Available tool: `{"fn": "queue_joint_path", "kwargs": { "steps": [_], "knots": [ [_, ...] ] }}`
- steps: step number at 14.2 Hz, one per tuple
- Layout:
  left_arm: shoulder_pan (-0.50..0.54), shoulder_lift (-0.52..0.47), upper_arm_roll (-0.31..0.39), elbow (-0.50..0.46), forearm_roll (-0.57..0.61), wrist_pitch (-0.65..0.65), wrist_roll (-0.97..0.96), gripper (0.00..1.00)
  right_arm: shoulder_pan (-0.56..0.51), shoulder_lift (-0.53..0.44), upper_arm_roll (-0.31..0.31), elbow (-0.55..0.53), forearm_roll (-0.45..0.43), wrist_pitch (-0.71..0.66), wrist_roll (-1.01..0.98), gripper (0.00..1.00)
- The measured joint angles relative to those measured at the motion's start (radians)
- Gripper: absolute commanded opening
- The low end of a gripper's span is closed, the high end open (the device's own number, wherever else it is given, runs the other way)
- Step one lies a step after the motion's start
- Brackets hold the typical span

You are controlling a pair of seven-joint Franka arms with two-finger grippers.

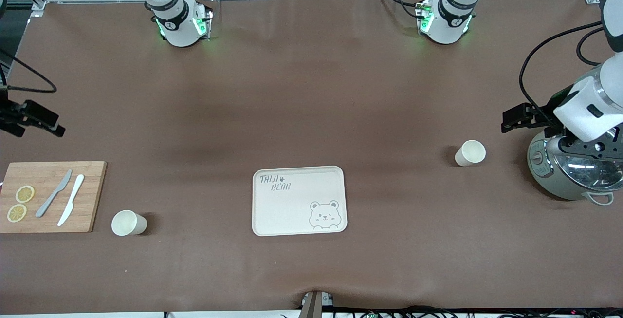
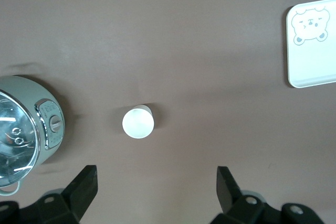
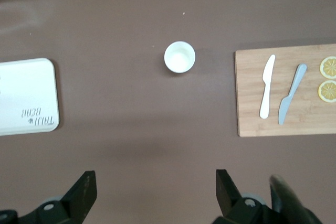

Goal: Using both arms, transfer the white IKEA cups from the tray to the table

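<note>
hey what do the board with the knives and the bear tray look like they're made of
The cutting board looks like bamboo or light wood: tan, with fine grain lines, matte. The bear tray looks like moulded plastic or a fibre composite, hard to say which: even cream colour, rounded raised rim, dull finish, printed bear.

The tray (image 1: 299, 201) lies mid-table between two cups: one cup (image 1: 128, 223) beside the board (image 1: 51, 196) at the right arm's end, the other cup (image 1: 470, 153) near the cooker (image 1: 569, 169) at the left arm's end. On the board lie two knives (image 1: 62, 198) and two lemon slices (image 1: 20, 203)
</note>
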Motion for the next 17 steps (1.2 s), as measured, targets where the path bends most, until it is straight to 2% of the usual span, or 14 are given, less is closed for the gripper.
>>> {"fn": "queue_joint_path", "kwargs": {
  "steps": [9,14,17],
  "knots": [
    [0.000,-0.001,-0.012,0.001,0.000,0.041,0.015,1.00,0.025,-0.081,0.002,-0.080,-0.036,-0.032,0.039,1.00],
    [-0.008,-0.035,-0.084,0.006,0.003,0.041,0.000,1.00,0.025,-0.081,0.002,-0.084,-0.038,-0.045,0.041,1.00],
    [-0.012,-0.040,-0.097,0.005,0.013,0.041,-0.016,1.00,0.026,-0.081,0.002,-0.084,-0.038,-0.046,0.041,1.00]
  ]
}}
